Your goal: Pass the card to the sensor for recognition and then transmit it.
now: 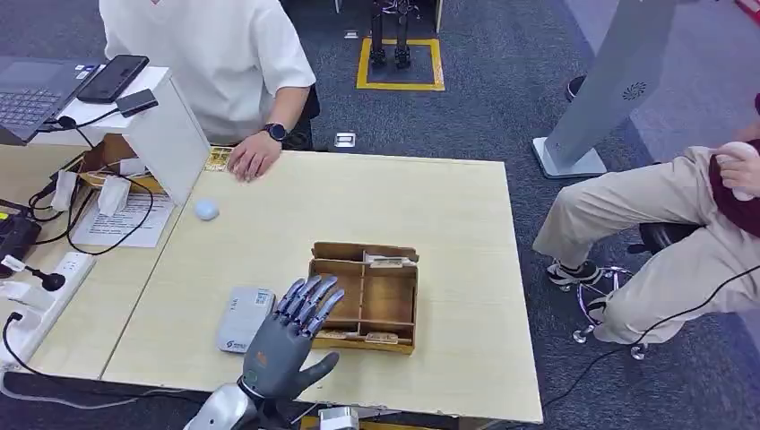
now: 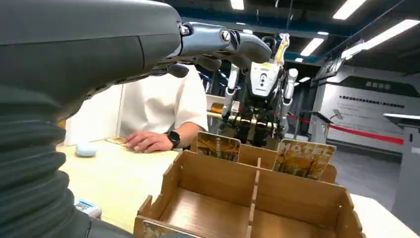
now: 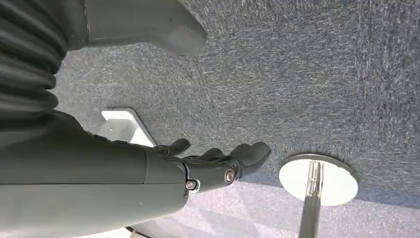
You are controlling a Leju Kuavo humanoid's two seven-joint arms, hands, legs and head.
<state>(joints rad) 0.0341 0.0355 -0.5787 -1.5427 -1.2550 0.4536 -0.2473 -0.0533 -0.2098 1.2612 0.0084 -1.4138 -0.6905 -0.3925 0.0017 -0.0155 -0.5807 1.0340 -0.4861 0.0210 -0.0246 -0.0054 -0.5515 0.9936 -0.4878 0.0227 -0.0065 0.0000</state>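
Left hand (image 1: 291,336), fingers spread and empty, hovers between sensor (image 1: 245,319) and box (image 1: 365,297) edge.

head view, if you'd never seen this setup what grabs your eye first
The robot's left hand stands out first, raised over the near edge of the pale wooden table with fingers spread and nothing in it. Its fingertips reach toward a brown divided cardboard box holding cards upright along its far wall, with a grey-white sensor flat just left of the hand. Across the table, a person in a white shirt rests a hand on the tabletop.
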